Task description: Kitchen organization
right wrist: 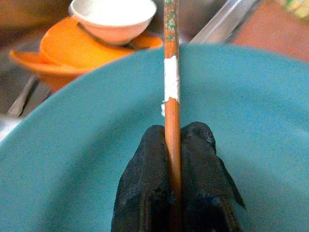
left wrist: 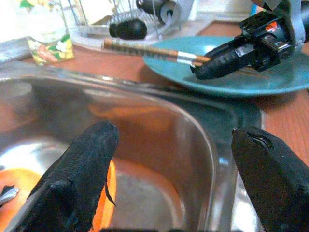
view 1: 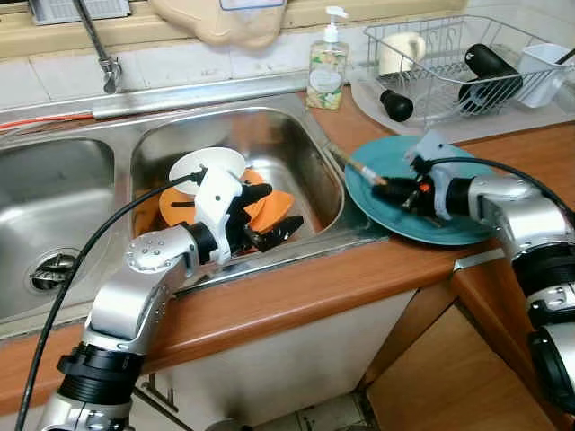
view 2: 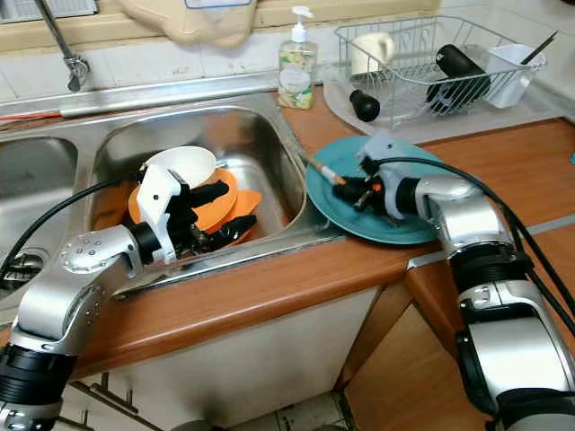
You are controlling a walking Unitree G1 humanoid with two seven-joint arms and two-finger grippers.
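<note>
A pair of brown chopsticks [view 1: 358, 168] with a white band lies across the rim of a teal plate [view 1: 449, 224] on the wooden counter. My right gripper [view 1: 395, 192] is shut on the chopsticks over the plate; the stick [right wrist: 171, 87] runs between its fingers. In the right sink basin sit orange plates [view 1: 274, 205] and a white bowl [view 1: 205, 164]. My left gripper [view 1: 269, 215] is open just above those orange plates, fingers [left wrist: 82, 169] wide apart with nothing between them.
A wire dish rack [view 1: 458, 67] at the back right holds a cup and dark bottles. A soap dispenser [view 1: 327, 67] stands behind the sink, and a tap [view 1: 99, 45] is at the back left. A second basin [view 1: 54, 215] lies to the left.
</note>
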